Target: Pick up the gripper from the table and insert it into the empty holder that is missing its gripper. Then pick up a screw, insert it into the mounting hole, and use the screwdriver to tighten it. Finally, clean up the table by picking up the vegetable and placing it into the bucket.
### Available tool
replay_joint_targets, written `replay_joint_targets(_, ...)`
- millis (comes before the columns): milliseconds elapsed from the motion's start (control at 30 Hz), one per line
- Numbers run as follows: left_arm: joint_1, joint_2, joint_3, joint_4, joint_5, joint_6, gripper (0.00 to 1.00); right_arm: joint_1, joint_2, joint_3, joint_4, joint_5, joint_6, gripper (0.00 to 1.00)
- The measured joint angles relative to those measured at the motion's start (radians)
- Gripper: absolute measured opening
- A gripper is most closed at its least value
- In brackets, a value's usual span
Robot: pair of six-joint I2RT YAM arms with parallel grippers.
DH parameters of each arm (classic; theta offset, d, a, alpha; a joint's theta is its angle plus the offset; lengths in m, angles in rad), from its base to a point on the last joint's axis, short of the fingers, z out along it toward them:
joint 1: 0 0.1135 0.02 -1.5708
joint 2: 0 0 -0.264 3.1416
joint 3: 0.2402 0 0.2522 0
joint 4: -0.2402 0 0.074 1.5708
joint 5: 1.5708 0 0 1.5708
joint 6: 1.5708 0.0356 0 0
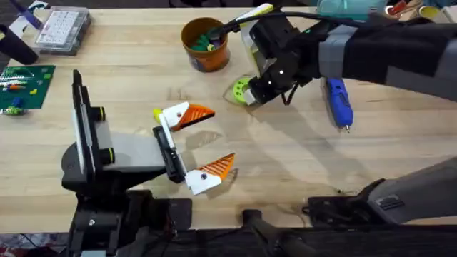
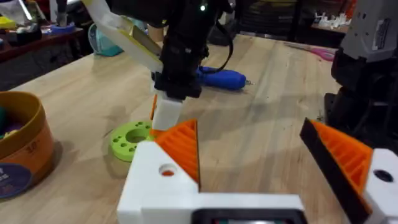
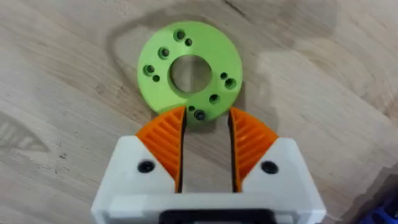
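Lime-green ring (image 3: 189,68) under down-pointed right gripper (image 3: 207,152), narrowly apart, left gripper (image 1: 196,146) spread wide.

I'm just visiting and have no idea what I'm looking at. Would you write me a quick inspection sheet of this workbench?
Surface: pale wooden table, bare in the middle.
Job's things: blue pen-shaped screwdriver lies flat; small round orange bucket holds green pieces; flat lime-green ring with small holes lies on the wood.
Clutter: clear plastic parts box and green board at the far left.
End effectors: left end effector open, holding nothing; right end effector partly open, its orange pads at the ring's edge.
Cables: black cable runs along the right arm.
Surroundings: cluttered shelves behind the table.
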Motion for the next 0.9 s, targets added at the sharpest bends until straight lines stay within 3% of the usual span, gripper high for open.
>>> replay_joint_targets(433,0.000,0.000,0.000,0.000,0.000,0.000,0.987,0.000,0.002,0.000,0.002,-0.003,0.000,0.289)
replay_joint_targets(900,0.000,0.000,0.000,0.000,0.000,0.000,0.987,0.008,0.002,0.000,0.008,-0.003,0.000,0.275)
